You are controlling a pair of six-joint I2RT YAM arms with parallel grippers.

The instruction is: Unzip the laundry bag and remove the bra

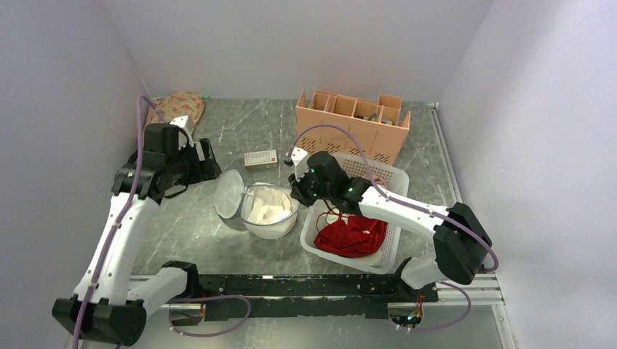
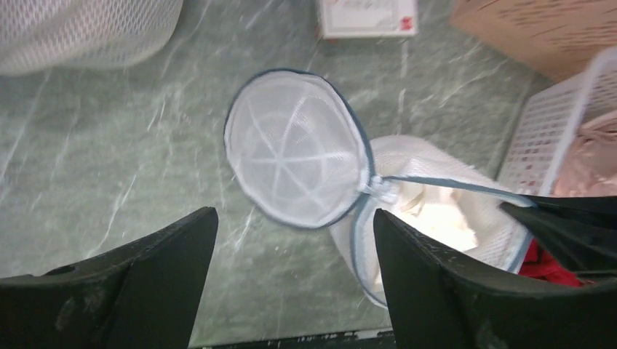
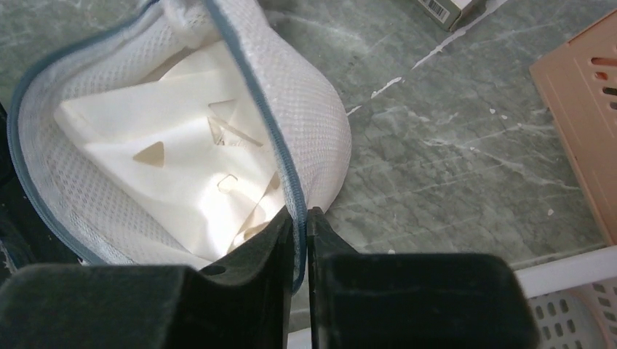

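Looks past the unzipping: finds the soft white drum-shaped mesh laundry bag (image 1: 276, 229) gaping, with its round mesh lid (image 2: 295, 149) thrown open and tilted up off the grey marbled bench (image 2: 109, 167) and joined only at the zip pull, straight ahead of and below the left tool (image 2: 295, 214). Keeps that left tool's fingers spread wide, gripping nothing. Pinches the bag's grey-taped rim between the pressed-together fingers of the right tool (image 3: 302, 218), with the mouth ahead and to that tool's left. Shows the cream-white padded bra (image 3: 182, 160) folded inside the bag, just beyond the right tool's fingertips and not touched by either tool

Judges removal to be the step in hand. Calls next for lowering the left tool forward into the mouth, closing on a fold of the bra and lifting it clear, while bracing the rim with the right tool to keep the bag down

Cannot make out cups or straps as such, only flat pale folds with small cut-outs. Hides part of the bag's far wall behind the right arm in the top view. Crops the white slatted plastic basket (image 1: 378, 182) at the edge of both wrist views, and blurs the left wrist view slightly
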